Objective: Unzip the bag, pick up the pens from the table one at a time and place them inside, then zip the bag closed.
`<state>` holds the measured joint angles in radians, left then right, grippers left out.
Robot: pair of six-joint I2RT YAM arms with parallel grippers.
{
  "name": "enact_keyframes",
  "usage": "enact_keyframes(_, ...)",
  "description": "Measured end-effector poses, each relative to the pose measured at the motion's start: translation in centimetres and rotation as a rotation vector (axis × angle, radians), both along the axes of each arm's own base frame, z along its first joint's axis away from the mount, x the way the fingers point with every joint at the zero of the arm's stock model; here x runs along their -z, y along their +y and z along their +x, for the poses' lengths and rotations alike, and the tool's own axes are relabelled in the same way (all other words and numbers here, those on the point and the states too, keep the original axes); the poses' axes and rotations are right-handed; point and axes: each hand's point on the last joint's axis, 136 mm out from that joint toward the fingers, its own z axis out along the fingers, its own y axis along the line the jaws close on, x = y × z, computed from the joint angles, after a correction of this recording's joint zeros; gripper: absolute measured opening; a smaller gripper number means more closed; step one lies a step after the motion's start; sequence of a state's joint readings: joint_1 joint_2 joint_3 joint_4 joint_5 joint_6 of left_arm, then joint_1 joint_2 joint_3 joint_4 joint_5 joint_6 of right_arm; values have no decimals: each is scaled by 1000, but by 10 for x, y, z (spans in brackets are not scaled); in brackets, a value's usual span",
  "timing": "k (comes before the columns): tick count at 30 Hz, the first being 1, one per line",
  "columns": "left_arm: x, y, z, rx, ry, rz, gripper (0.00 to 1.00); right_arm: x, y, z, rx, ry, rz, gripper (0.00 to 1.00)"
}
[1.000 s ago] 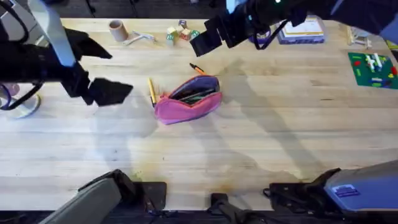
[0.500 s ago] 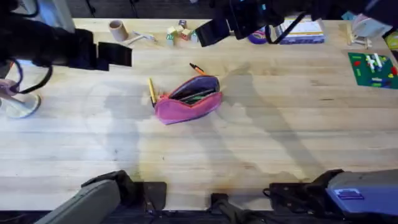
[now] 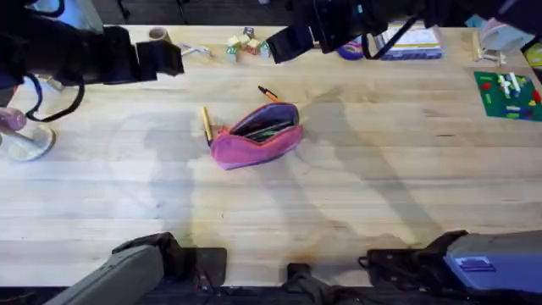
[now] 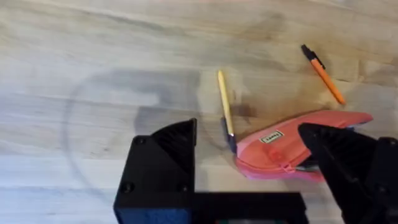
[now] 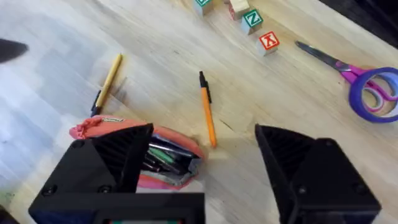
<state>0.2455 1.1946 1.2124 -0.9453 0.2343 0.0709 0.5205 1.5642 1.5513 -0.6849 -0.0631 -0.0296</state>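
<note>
The table [image 3: 356,186], a light plank top with visible grain, fills the scene. Along its far edge stand lettered blocks [image 3: 241,44], a small tan cup [image 3: 158,40], a purple-handled pair of scissors [image 5: 367,84] and, to the far right, a green board [image 3: 508,93].

The left arm comes in from the far left, raised above the wood, with the left gripper [image 3: 157,59] pointing right, its black fingers spread apart and holding nothing. The right arm crosses the far edge right of centre, also raised; the right gripper [image 3: 292,42] has its fingers wide apart and empty.

The bag [image 3: 257,135], pink, lies near the table's middle with its zipper open, dark items visible inside against the purple-grey lining. The yellowish-tan pen [image 3: 206,124] lies on the wood just at the bag's left end. The orange pen [image 3: 268,93], black-tipped, lies just beyond the bag's far side.
</note>
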Motion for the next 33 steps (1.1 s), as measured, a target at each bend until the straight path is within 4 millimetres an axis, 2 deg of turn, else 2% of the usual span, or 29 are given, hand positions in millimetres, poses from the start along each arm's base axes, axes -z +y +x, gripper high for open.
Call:
enact_keyframes(3,4,-5,0,-57,26,-70,995,0,0,0,0,0,0,997)
enact_keyframes(7,20,-18,4,-92,100,-102,995,0,0,0,0,0,0,997)
enact_keyframes(11,41,-27,9,-136,176,-45,995,0,0,0,0,0,0,997)
enact_keyframes(19,72,-32,15,-245,270,32,994,0,0,0,0,0,0,997)
enact_keyframes(23,91,-30,19,-277,326,41,994,0,0,0,0,0,0,996)
enact_keyframes(24,113,-32,23,-282,387,39,994,-1,0,0,0,-2,1,997)
enact_keyframes(33,158,-36,38,-277,469,35,994,-23,-4,-7,0,-48,27,997)
